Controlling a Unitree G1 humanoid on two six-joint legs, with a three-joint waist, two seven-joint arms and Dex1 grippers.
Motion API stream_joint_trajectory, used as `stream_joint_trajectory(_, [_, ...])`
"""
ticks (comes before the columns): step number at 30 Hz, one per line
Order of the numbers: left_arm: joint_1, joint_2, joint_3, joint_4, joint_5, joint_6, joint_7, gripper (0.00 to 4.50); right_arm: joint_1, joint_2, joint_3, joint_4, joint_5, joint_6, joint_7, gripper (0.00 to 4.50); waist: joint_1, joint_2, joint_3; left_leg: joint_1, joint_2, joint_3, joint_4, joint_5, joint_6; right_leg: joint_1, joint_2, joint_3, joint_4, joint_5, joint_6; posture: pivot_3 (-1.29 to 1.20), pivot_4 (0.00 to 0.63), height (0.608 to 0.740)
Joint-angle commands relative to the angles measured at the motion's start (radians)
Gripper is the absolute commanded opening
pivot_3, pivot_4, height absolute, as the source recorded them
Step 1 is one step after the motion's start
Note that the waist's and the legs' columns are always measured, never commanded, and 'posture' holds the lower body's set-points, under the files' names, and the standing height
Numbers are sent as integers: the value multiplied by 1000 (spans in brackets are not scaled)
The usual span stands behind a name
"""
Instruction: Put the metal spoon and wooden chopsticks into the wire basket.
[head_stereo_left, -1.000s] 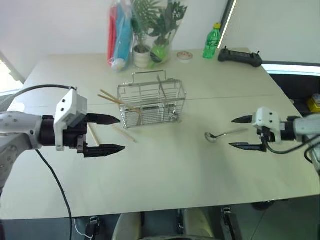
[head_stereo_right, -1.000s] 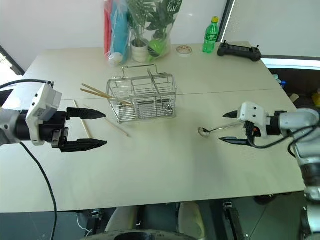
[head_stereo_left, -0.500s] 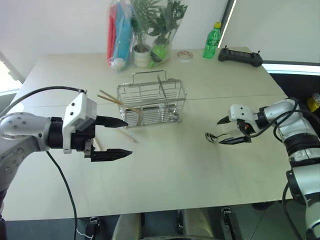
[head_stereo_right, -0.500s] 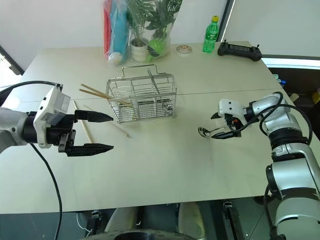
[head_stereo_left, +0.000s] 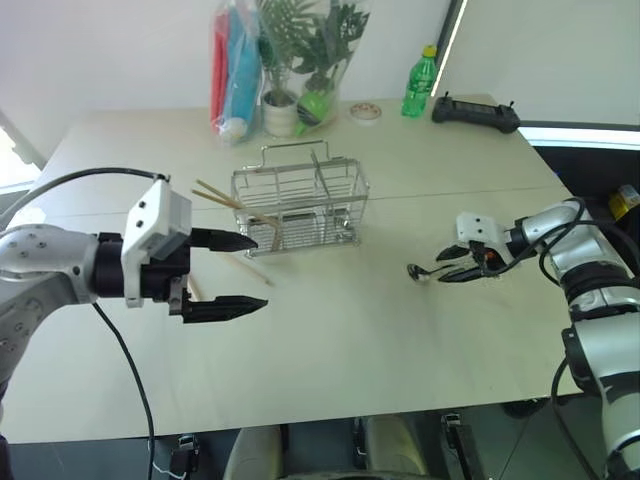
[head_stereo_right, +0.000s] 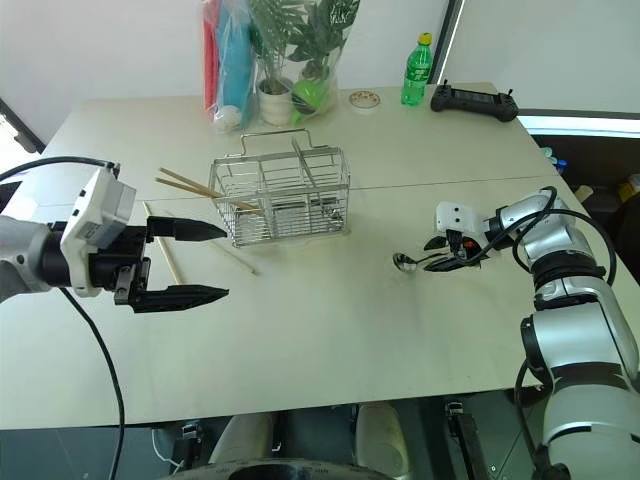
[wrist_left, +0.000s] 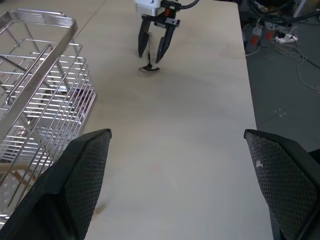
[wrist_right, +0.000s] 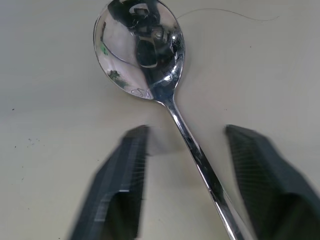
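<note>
Right gripper (wrist_right: 182, 165): we find its fingers apart, straddling the handle of the spoon (wrist_right: 142, 55), which lies flat on the table (head_stereo_left: 330, 350); no grip yet. Left gripper (head_stereo_left: 238, 272): wide open, empty, held above the table beside the basket (head_stereo_left: 298, 210). Chopsticks (head_stereo_left: 222, 196): two lean over the basket's left end, others lie on the table near it.

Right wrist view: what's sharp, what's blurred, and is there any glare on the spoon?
Right wrist view: the metal spoon is sharp, its bowl mirroring dark shapes with bright glints along the handle; the two fingers either side are smeared by motion blur. Left wrist view: the wire basket is crisp, and the mesh-textured near fingers are in focus.
</note>
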Motion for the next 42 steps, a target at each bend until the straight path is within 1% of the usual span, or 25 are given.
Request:
stream_joint_trajectory(1, [-26,21,26,-10,-23,-1,-1,4500,-11,-2,-17,1,-4,-14,-3,140,0,-1,0,0,0,0,0,0,0,0,0,0,0,0,0,0,150,703])
stream_joint_trajectory(11, [-43,18,4,5,-14,-14,-10,4500,-4,-4,-28,-10,-3,-18,-9,140,1,-1,-1,1,0,0,0,0,0,1,0,0,0,0,0,0,150,703])
stream_joint_trajectory(16, [-53,19,-2,17,-7,-19,-14,4500,7,-5,-63,-51,40,4,11,140,0,-1,-1,1,0,0,0,0,0,1,0,0,0,0,0,0,150,703])
stream_joint_trajectory(18, [-58,18,-6,23,-2,-23,-17,4500,13,-3,-74,-65,49,13,15,63,0,-1,-1,1,0,0,0,0,0,1,0,0,0,0,0,0,150,703])
stream_joint_trajectory(22, [-89,9,-34,53,24,-39,-25,4500,47,-13,-102,-139,67,-14,-46,63,0,-1,0,1,0,0,0,0,0,1,1,0,0,0,0,0,150,703])
stream_joint_trajectory(24, [-98,8,-39,60,29,-43,-29,4500,80,-34,-139,-240,123,27,-13,63,1,-1,0,0,0,0,0,0,0,1,1,0,0,0,0,0,150,703])
stream_joint_trajectory(28, [-107,5,-37,73,35,-48,-33,4500,194,-101,-224,-557,272,198,58,63,5,2,1,0,0,0,0,0,0,0,0,0,0,2,4,0,150,703])
stream_joint_trajectory(30, [-112,0,-36,82,39,-51,-32,4500,259,-150,-292,-778,392,358,71,63,8,2,1,0,0,0,-1,0,0,0,0,0,0,1,4,0,150,703])
stream_joint_trajectory(31, [-113,-2,-36,86,43,-54,-31,4500,274,-166,-329,-888,469,469,59,63,9,2,1,-1,0,0,-1,0,0,0,0,0,0,1,4,0,150,703])
stream_joint_trajectory(32, [-114,-5,-37,90,47,-58,-31,4500,279,-174,-363,-980,543,568,38,63,8,2,1,-1,0,0,-1,0,0,0,0,0,0,1,4,0,150,703])
stream_joint_trajectory(34, [-120,-15,-37,102,53,-65,-21,4500,234,-142,-426,-1110,673,745,-80,63,1,2,2,0,0,0,-1,0,0,0,0,0,0,1,4,0,150,703])
stream_joint_trajectory(36, [-131,-29,-39,117,59,-70,-9,4500,144,-59,-469,-1178,753,873,-269,63,-6,2,2,1,1,0,-1,0,0,0,0,1,1,0,1,0,150,703])
stream_joint_trajectory(39, [-152,-52,-41,132,67,-74,3,4500,24,99,-499,-1226,810,1000,-546,63,-2,1,1,3,2,0,-1,0,0,0,1,1,2,1,1,0,150,703])
stream_joint_trajectory(42, [-173,-67,-46,150,79,-81,10,4500,-17,232,-485,-1253,807,1033,-728,63,8,-2,-1,2,2,-1,-1,0,0,-2,2,0,3,1,-1,0,150,703])
